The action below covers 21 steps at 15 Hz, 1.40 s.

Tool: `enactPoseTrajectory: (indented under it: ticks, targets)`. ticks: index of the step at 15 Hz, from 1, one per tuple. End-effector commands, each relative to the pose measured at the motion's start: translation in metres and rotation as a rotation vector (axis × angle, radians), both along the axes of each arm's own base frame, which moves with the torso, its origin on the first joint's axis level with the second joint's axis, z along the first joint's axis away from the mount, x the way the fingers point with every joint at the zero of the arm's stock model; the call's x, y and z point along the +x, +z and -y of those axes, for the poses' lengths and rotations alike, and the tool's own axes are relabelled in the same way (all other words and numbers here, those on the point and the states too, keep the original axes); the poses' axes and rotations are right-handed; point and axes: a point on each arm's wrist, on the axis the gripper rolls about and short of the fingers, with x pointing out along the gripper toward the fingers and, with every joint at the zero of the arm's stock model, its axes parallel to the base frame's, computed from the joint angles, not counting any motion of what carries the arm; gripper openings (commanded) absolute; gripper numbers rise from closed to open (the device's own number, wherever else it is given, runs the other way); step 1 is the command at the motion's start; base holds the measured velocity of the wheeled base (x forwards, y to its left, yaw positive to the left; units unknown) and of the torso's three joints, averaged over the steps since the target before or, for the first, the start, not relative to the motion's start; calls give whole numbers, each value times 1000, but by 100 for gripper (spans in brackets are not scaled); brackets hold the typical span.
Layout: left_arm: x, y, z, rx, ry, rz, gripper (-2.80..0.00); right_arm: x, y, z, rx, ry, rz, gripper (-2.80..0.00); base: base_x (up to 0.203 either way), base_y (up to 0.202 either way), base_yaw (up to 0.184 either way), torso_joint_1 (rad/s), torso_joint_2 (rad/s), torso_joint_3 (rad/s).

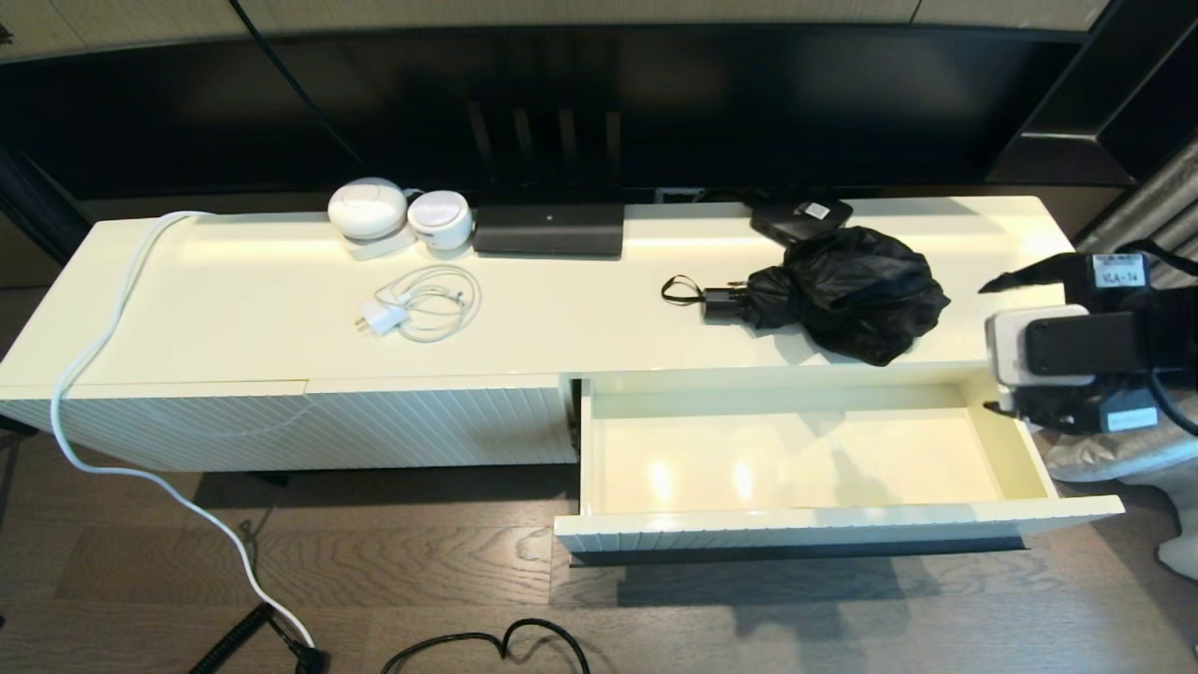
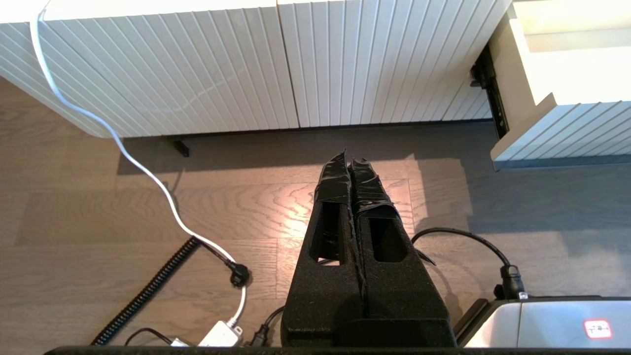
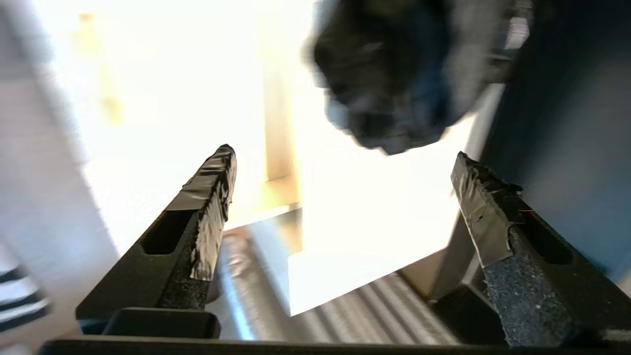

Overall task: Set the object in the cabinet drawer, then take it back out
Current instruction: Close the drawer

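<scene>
Cabinet top [image 1: 580,318]: umbrella [image 1: 842,290] | right gripper [image 3: 345,167] wide, empty, seemingly beside drawer [image 1: 1020,449] | left gripper [image 2: 351,165] closed

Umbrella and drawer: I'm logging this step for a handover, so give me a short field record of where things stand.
umbrella: lying on the cabinet top, behind the open drawer, handle toward the robot's left
drawer: pulled out, nothing in it
right gripper: open, holding nothing, at the drawer's right end
left gripper: shut, parked low over the floor
charger with cable: on the cabinet top, left part
</scene>
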Motion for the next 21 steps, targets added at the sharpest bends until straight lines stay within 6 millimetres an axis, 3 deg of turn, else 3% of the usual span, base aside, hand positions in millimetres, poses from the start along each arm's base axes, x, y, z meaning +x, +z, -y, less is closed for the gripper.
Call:
enactPoseTrajectory:
  ticks: [1, 2, 9, 13, 16, 21]
  targets:
    - [0, 0, 0, 0, 1, -3, -280, -36, -2, 4, 4, 31, 4, 0, 0, 0, 0, 0, 0, 0]
    - [0, 0, 0, 0, 1, -3, -280, -45, -11, 4, 9, 56, -24, -280, 0, 0, 0, 0, 0, 0]
    - [0, 0, 0, 0, -1, -3, -280, -71, -75, -6, 77, 102, -269, -280, 0, 0, 0, 0, 0, 0]
    - [0, 0, 0, 0, -1, -3, -280, -85, -95, -20, 226, 51, -403, -280, 0, 0, 0, 0, 0, 0]
    - [0, 0, 0, 0, -1, -3, -280, -87, -121, -26, 243, 21, -488, -280, 0, 0, 0, 0, 0, 0]
    - [0, 0, 0, 0, 0, -3, -280, -77, -162, -29, 267, 17, -428, -280, 0, 0, 0, 0, 0, 0]
